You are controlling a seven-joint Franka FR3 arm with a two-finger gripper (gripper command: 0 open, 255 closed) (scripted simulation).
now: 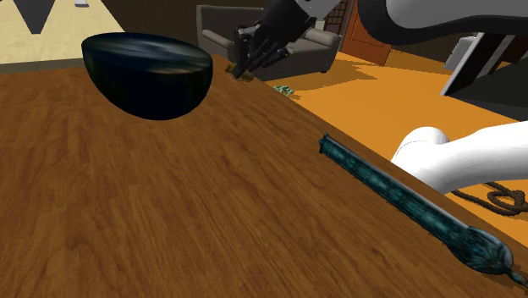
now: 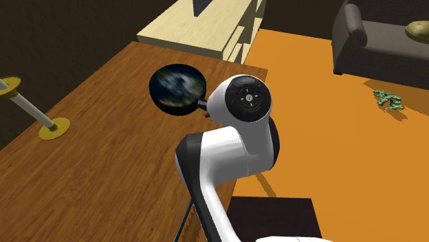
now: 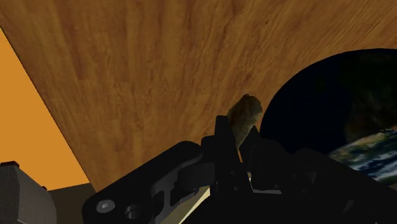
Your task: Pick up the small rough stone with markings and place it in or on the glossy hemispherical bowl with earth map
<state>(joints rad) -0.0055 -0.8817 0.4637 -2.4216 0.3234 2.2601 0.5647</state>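
- Tool [image 3: 238, 139] clamped on stone [image 3: 245, 114], its long axis poking out ahead.
- Bowl [image 3: 331, 108] just beside, twd shoulder view's left of tool; short hop nxt, prob.

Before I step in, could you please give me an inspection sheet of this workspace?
Surface: brown wooden table.
Job's things: small brown stone, clasped between the fingers beside the bowl; dark glossy bowl, open side up on the table.
Clutter: long teal stick near the table's edge; pole on a round yellow base on the table.
Grippers: gripper shut on the stone.
Cables: nothing seen on the table; a dark rope lies on the floor.
Surroundings: orange floor, dark sofa, light wooden shelf, small green thing on the floor.
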